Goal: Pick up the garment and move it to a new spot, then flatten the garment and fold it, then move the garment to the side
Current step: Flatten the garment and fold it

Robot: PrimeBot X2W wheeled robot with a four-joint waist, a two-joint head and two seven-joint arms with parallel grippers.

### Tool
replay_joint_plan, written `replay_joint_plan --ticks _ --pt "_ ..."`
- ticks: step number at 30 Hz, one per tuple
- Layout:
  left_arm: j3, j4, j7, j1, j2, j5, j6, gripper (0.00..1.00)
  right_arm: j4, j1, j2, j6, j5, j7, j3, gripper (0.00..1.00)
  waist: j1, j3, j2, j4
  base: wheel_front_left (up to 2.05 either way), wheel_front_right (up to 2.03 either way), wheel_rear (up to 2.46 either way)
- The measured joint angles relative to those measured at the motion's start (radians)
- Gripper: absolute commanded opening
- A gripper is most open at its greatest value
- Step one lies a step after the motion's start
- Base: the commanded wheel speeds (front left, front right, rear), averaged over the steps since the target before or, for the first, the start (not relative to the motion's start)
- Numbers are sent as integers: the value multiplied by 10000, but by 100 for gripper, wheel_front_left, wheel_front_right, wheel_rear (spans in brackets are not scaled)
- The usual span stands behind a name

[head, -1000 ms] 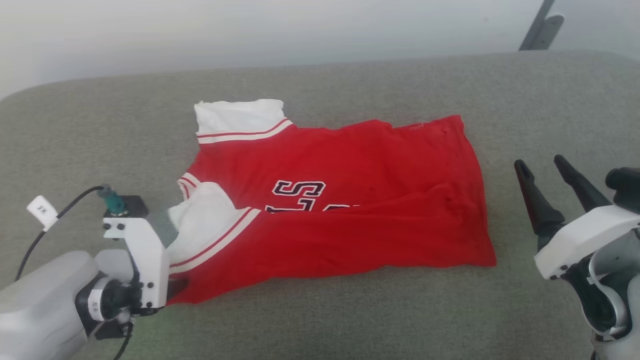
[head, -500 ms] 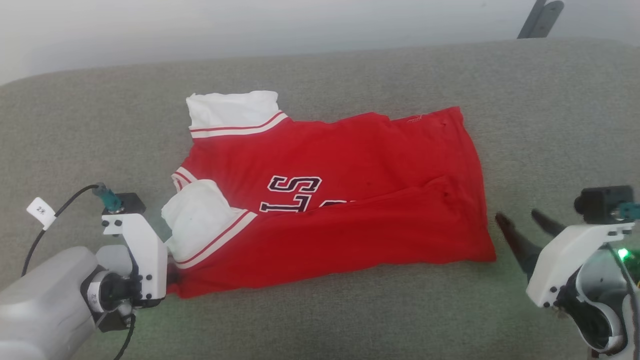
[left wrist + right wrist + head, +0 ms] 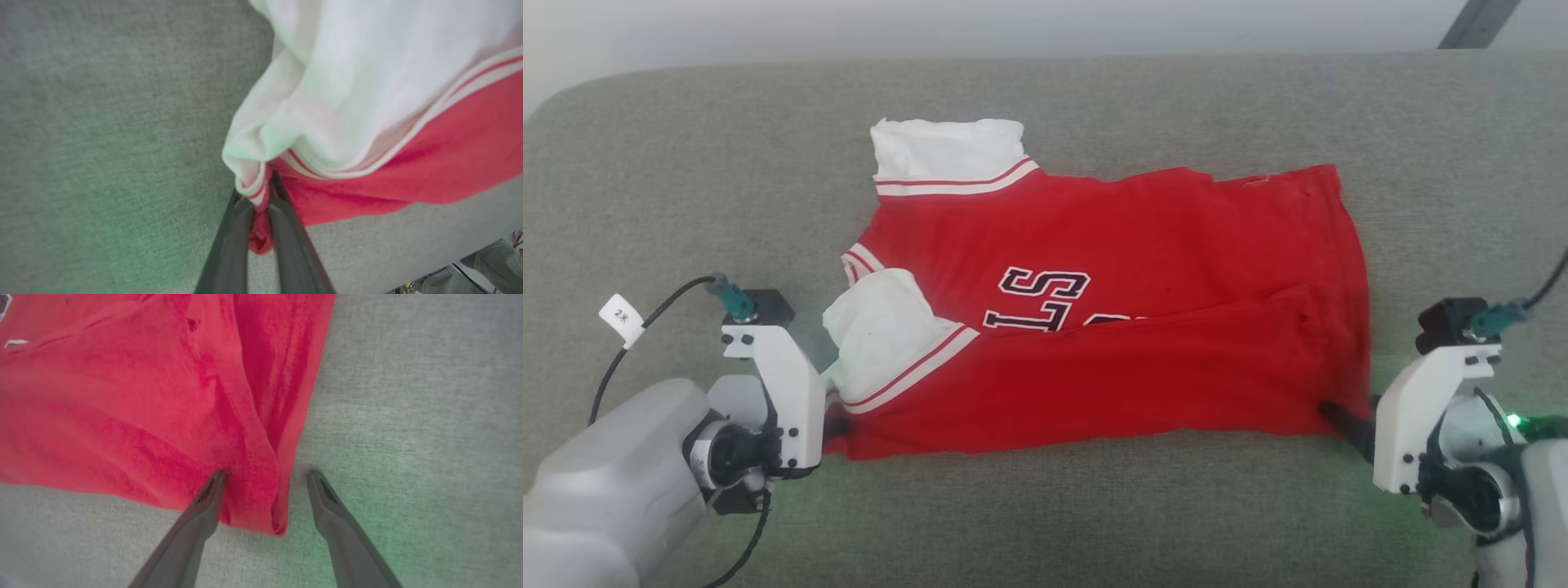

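Garment point(image 3: 1143, 327) lies in the middle of the frame on a fuzzy grey cushion point(image 3: 686, 163): one soft red shirt, crumpled, with two white sleeves and stripy edges. Two grippers reach it. At lower left, the left gripper point(image 3: 257, 192) pinches its corner tight. At lower right, the right gripper point(image 3: 266, 475) stands wide open around the other corner, holding nothing.
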Motion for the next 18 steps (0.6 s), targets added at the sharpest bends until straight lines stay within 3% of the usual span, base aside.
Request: replay_joint_plan --ticks 4,5,6,18 --pt "19 88 -88 -46 -96 23 -146 0 458 -384 -121 0 -58 242 251 98 0 98 0 132 0 0 0" --pt "29 130 -100 -51 -117 23 -192 0 558 -456 -167 0 -52 255 309 37 0 117 0 159 0 0 0" --pt "29 165 -109 -66 -142 23 -222 0 600 -505 -207 -2 -36 249 422 0 0 132 0 182 0 0 0" --pt "104 123 -330 -32 -65 82 -439 0 545 -740 -1101 12 725 522 957 0 0 38 0 348 0 0 0"
